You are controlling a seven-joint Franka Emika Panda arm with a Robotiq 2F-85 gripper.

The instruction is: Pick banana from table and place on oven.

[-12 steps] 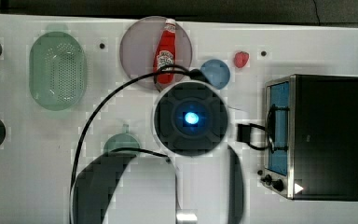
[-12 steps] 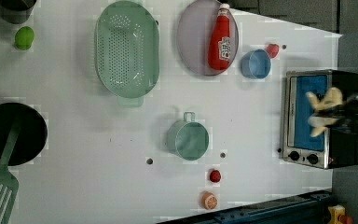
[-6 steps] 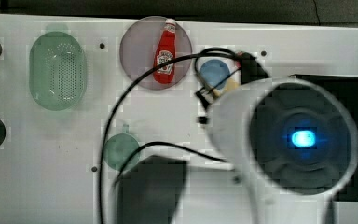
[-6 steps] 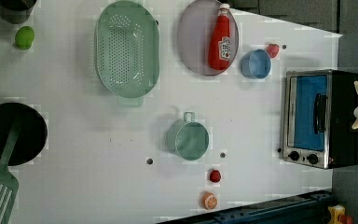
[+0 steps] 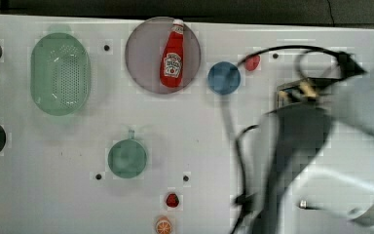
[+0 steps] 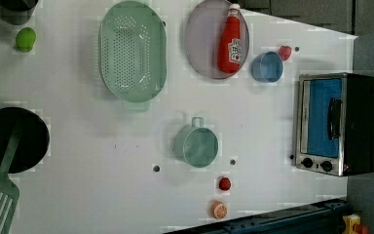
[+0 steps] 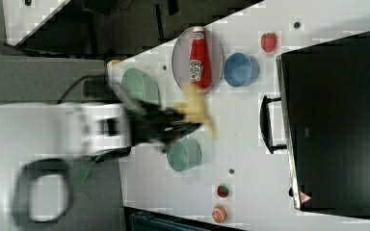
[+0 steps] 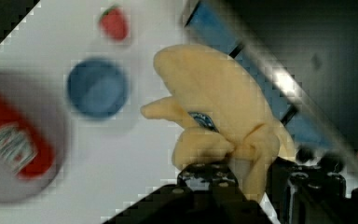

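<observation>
Item one, the banana (image 8: 223,112): pale yellow, a small dark sticker on its skin, pinched between my black fingers (image 8: 205,179) at its stem end and carried off the table (image 5: 199,131); in the right view the banana (image 7: 197,111) sits at the frame's centre, above the white surface, just below the ketchup plate and to the left of the oven. My gripper (image 7: 185,122) is closed on the fruit, the arm reaching in from the right view's left. Item two, the oven (image 6: 338,124): black casing, blue-tinted door, bar handle, two knobs, at the left view's right; in the wrist view its blue door passes close behind the banana. Item three, a blue bowl (image 5: 224,78) and a small strawberry (image 5: 252,62), upper centre-right of the top view. Item four, a ketchup bottle (image 5: 173,56) lying on a round grey plate (image 5: 143,53), top centre. Item five, a green colander (image 5: 61,73), upper left. Item six, a green cup (image 5: 127,158), lower centre-left.
</observation>
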